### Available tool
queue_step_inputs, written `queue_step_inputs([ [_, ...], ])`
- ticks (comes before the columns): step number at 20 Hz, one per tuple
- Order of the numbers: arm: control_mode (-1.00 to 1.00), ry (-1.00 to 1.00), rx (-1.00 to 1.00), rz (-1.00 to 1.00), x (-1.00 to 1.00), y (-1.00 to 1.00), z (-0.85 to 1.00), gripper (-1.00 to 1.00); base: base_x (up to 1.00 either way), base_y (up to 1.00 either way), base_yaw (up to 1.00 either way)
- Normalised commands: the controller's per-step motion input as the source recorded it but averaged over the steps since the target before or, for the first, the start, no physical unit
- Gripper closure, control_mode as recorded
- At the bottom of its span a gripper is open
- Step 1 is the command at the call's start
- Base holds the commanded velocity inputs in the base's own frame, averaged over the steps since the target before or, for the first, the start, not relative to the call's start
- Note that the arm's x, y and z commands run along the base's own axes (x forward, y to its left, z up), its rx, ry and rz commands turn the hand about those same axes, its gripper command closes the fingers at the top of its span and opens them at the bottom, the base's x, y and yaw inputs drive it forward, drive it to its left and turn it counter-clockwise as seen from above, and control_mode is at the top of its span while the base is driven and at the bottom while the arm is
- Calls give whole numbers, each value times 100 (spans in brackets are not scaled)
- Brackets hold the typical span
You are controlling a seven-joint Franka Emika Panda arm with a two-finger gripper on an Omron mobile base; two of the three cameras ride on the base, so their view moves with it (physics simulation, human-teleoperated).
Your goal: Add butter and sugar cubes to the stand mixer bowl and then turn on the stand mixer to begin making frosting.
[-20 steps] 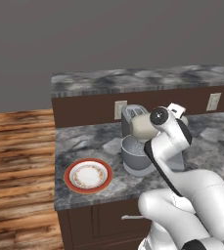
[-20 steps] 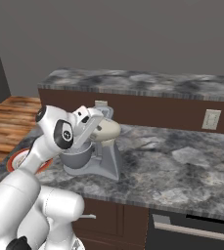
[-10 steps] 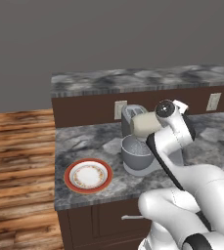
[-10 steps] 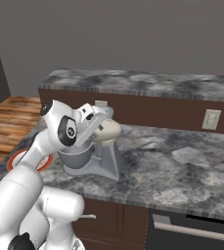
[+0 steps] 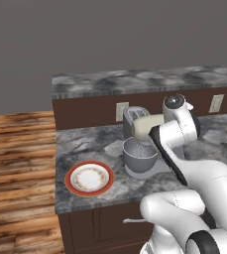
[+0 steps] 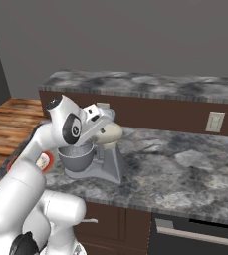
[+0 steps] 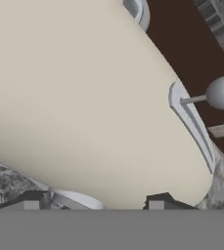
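My hand (image 7: 95, 200) sits right up against the stand mixer (image 6: 105, 149), just above its cream-beige head (image 7: 84, 97). My two finger tips (image 7: 33, 199) stand well apart with nothing between them; the head's rounded flank lies just beyond them, and I cannot tell whether either tip touches it. A small grey knob on a thin stem (image 7: 221, 93) sticks out from the side of the head, near a curved grey strip on its shell.

The stand mixer stands on the marbled grey surface (image 5: 85, 144), close to the front edge. The stand mixer bowl (image 5: 139, 154) sits under the head, on the mixer's grey base, with the whisk reaching down into it. I cannot make out what lies inside the bowl.

Behind the mixer, against the dark brown back wall, stands a silver toaster (image 5: 132, 116). To the side of the mixer away from my arm, near the surface's front corner, lies a red-rimmed plate (image 5: 89, 177).
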Motion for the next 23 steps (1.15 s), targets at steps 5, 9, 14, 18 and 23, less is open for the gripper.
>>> queue_step_inputs([
  [5, -100, 6, 21, 0, 6, 0, -54, 100, 0, 0, 0],
  [9, -100, 5, 21, -1, 9, 0, -51, 100, 0, 0, 0],
  [14, -100, 4, 18, -1, 7, 0, -59, 100, 0, 0, 0],
  [18, -100, 5, 17, -1, 3, 0, -67, 100, 0, 0, 0],
  [23, -100, 6, 16, -2, 0, 0, -77, 100, 0, 0, 0],
])
